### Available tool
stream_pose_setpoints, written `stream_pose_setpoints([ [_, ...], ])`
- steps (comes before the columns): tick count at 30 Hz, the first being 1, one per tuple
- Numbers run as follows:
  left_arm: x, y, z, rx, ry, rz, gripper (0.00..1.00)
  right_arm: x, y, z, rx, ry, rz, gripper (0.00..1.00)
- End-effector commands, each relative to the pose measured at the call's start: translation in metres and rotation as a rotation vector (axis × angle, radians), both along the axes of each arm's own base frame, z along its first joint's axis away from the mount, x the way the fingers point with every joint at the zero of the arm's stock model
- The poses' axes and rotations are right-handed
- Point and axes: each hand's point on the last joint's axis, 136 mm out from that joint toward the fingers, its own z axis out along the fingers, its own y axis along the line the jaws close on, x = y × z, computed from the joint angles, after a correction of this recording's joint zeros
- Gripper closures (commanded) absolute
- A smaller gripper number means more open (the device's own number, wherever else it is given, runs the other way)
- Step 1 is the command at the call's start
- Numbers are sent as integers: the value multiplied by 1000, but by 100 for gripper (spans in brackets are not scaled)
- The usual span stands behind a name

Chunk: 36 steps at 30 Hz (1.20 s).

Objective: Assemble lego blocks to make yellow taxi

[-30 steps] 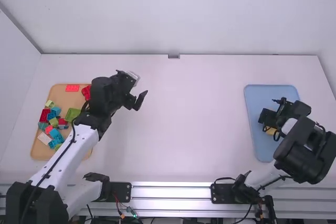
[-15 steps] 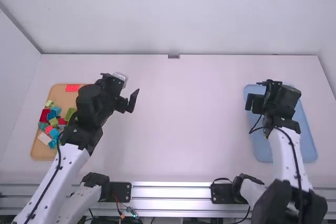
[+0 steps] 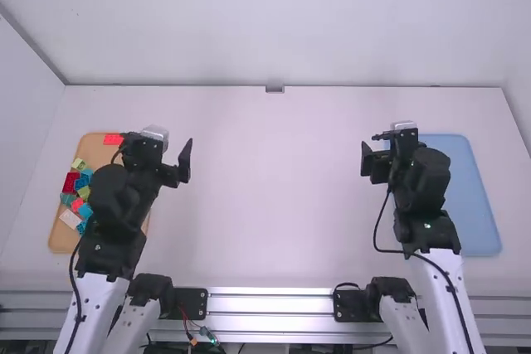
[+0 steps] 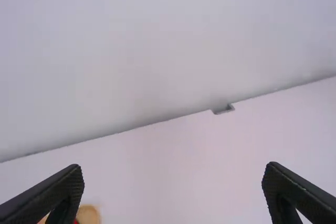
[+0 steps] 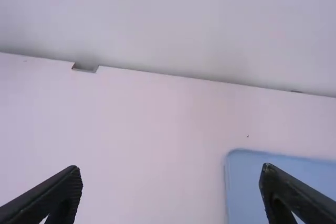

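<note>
My left gripper (image 3: 156,147) hangs over the table beside the orange tray (image 3: 60,236), partly covering that tray's right side. Loose lego blocks lie in the tray: a red one (image 3: 113,138), a dark red one (image 3: 70,181), a pale one (image 3: 70,219) and several blue, green and pink ones. My right gripper (image 3: 395,147) is above the left edge of the blue tray (image 3: 473,196); its arm hides the tray's left part. In the left wrist view, the left gripper (image 4: 172,191) has its fingers wide apart, holding nothing. The right gripper (image 5: 171,191) also stands open and unloaded.
The white table (image 3: 274,196) stretches between the two trays. Behind it rises a white wall, with a small grey bracket (image 3: 275,89) at the table's back edge. A metal rail (image 3: 270,304) runs along the front.
The right arm has swung left and up from the blue tray, where a yellow piece showed beneath its gripper. The left gripper has shifted left, toward the orange tray, covering more of it.
</note>
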Motion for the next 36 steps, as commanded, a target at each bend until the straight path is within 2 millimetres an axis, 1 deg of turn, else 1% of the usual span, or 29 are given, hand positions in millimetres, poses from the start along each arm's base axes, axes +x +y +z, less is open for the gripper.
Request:
stream_pose_setpoints([
  [1,-5,24,1,-60,-35,117,15,-5,-10,0,38,-30,-84,15],
  [2,-8,24,0,-85,-55,119,17,-7,-13,1,55,-53,-109,17],
  [4,-11,24,-5,-111,-53,122,20,-10,-13,2,79,-76,-117,20],
  [5,-15,24,-12,-118,-53,123,23,-12,-13,3,100,-100,-122,22],
  [8,-23,24,-30,-118,-53,123,30,-23,-13,-10,101,-111,-122,30],
  [9,-25,24,-33,-118,-53,123,31,-25,-13,-12,101,-111,-122,31],
  [12,-33,24,-54,-118,-53,123,40,-38,-13,-32,101,-111,-122,40],
  [13,-33,24,-56,-118,-53,123,41,-38,-13,-33,101,-111,-122,40],
  [18,-41,24,-89,-118,-53,123,53,-53,-13,-63,101,-111,-122,53],
  [21,-43,24,-101,-118,-53,123,58,-58,-13,-76,101,-111,-122,58],
  [23,-44,24,-114,-118,-53,123,63,-62,-13,-89,101,-111,-122,63],
  [24,-45,24,-117,-118,-53,123,64,-63,-13,-92,101,-111,-122,64],
  [27,-45,24,-135,-118,-53,123,71,-67,-13,-110,101,-111,-122,71],
  [28,-45,24,-137,-118,-49,123,72,-68,-13,-111,101,-111,-122,72],
  [29,-44,24,-146,-117,-31,124,73,-68,-13,-116,101,-111,-122,74],
  [30,-44,24,-146,-117,-31,124,76,-69,-13,-118,102,-120,-121,76],
  [35,-44,24,-146,-117,-31,124,84,-70,-13,-100,106,-200,-117,84],
  [36,-44,24,-146,-117,-31,124,84,-70,-13,-99,107,-204,-117,85],
])
